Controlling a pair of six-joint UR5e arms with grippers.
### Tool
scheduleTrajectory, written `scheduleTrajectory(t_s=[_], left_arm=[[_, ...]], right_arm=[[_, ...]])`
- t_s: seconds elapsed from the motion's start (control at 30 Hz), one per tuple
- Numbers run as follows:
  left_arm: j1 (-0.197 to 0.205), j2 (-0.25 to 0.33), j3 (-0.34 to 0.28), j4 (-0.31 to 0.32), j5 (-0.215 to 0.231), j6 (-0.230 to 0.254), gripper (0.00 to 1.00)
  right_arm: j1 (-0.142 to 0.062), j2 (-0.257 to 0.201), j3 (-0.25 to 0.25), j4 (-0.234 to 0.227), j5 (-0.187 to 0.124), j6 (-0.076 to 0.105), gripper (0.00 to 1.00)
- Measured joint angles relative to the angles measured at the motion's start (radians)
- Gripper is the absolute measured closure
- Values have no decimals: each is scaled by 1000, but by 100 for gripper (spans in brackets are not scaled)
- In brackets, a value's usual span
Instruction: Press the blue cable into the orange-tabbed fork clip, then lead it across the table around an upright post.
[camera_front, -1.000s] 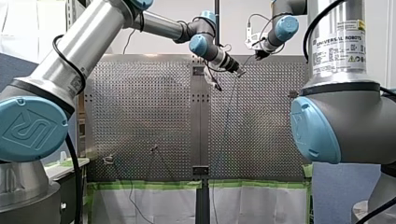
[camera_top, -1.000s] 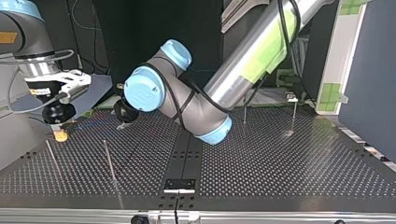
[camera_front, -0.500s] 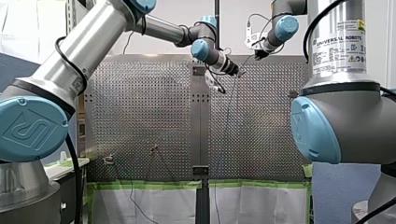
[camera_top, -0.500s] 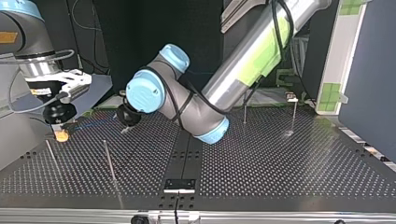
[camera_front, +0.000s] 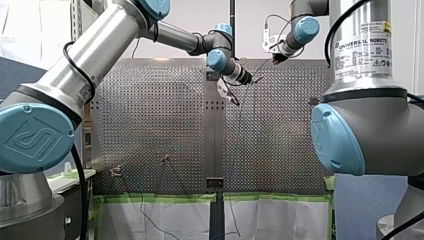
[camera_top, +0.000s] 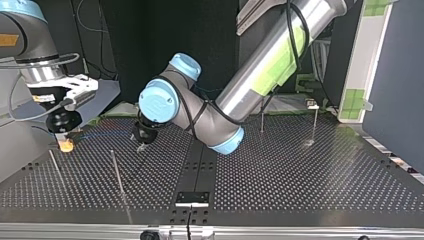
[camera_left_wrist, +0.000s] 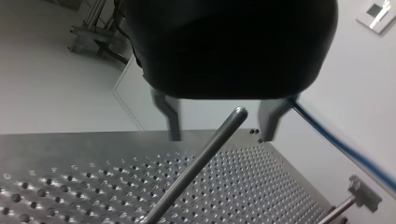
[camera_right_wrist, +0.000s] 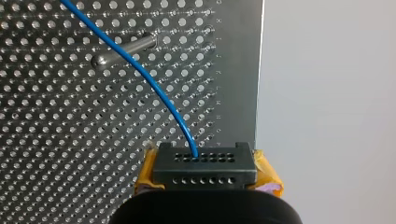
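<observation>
Both jaws of left gripper gaping wide, empty, now dropping closer, straddling upright post. Blue cable passing just beside post; right gripper pinching it, well apart. Routing probably beginning.

At the top view's left the clip sits under my right tool; a post stands before it.

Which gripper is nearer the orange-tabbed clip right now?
Right. My right gripper is directly above the orange-tabbed clip at the top view's left; my left gripper hangs well apart from it, toward the table's middle.
</observation>
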Motion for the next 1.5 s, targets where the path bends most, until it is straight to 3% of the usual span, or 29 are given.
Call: scheduleTrajectory(t_s=[0.03, 0.07, 0.33, 0.6, 0.93, 1.17, 1.5], left_arm=[[0, 0, 0, 0, -6, 8, 93], [0, 0, 0, 0, -12, 17, 100], [-1, 1, 0, 1, -14, 84, 100], [-5, 27, 1, 12, -79, 159, 100], [-2, 84, 1, 87, -164, 243, 100], [5, 84, 1, 147, -211, 303, 100], [11, 11, 68, 202, -192, 393, 100]], right_arm=[[0, 0, 0, 0, 0, 0, 100], [0, 0, 0, 0, 0, -1, 100], [2, 0, 0, 1, 0, -5, 100], [-2, 2, -6, 0, 1, -6, 100], [-19, 15, -43, -1, 1, 6, 100], [-28, 60, -98, -2, 1, 13, 100], [-30, 141, -179, -5, 1, 27, 100]])
